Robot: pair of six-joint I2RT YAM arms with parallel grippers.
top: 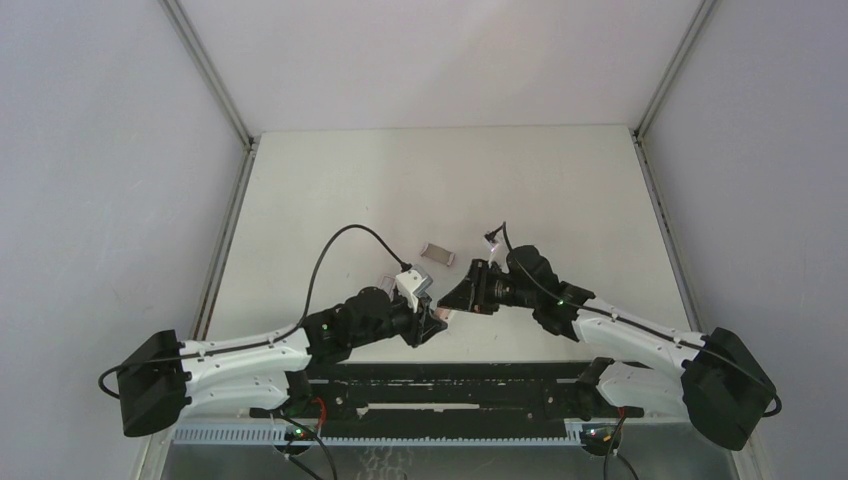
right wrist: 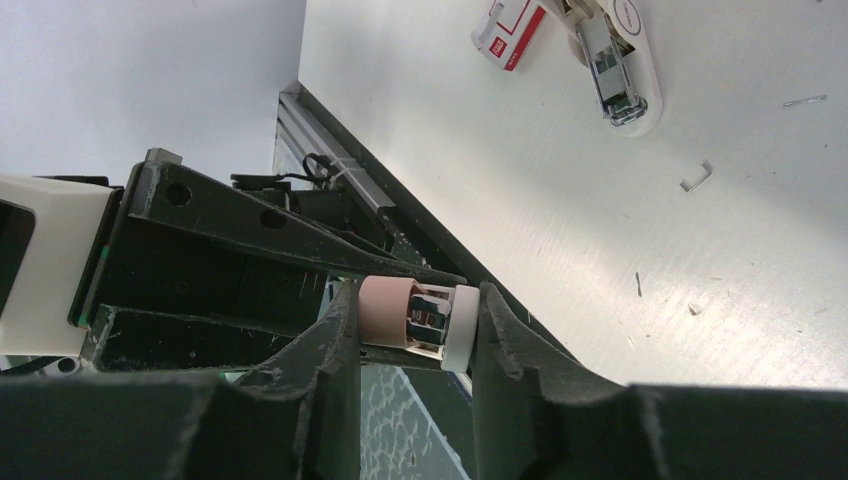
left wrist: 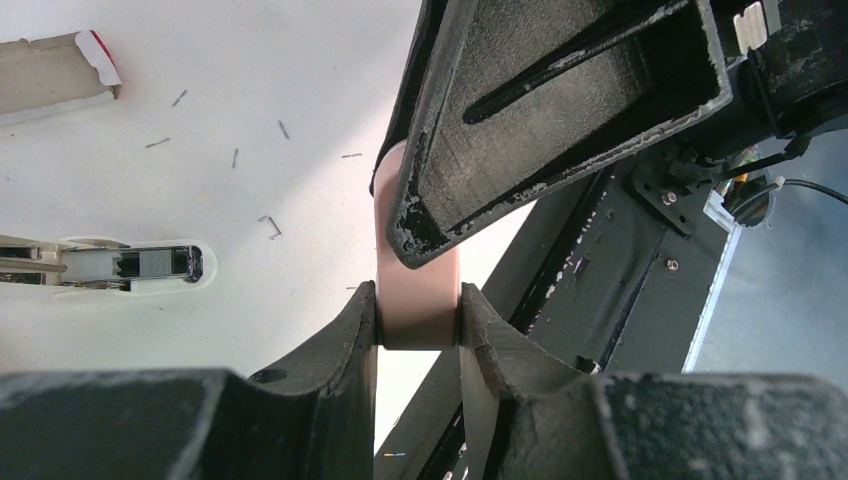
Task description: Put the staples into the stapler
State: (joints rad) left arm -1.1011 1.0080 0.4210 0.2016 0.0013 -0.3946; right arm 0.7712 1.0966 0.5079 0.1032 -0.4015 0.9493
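1. top external: the staple box is seen lying on the white table, a little beyond the arms; its contents cannot be made out. the left gripper and right gripper are brought together over the near middle of the table, with a small pink-and-white piece between them. the table is enclosed by pale grey walls and slanted metal frame posts.
2. left wrist: the pink end of the piece is clamped between the left fingers, and a black finger of the right gripper is laid over it from above. the white stapler is laid open on the table with its metal channel exposed; whether staples are in it cannot be told. the box is shown with a torn flap, well apart from the grippers, and loose staples are scattered between.
3. right wrist: the same piece, pink, chrome and white, is pinched between the right fingers. the stapler is seen just beside the red-and-white box, well apart from both grippers. a dark rail is fitted along the table's near edge.
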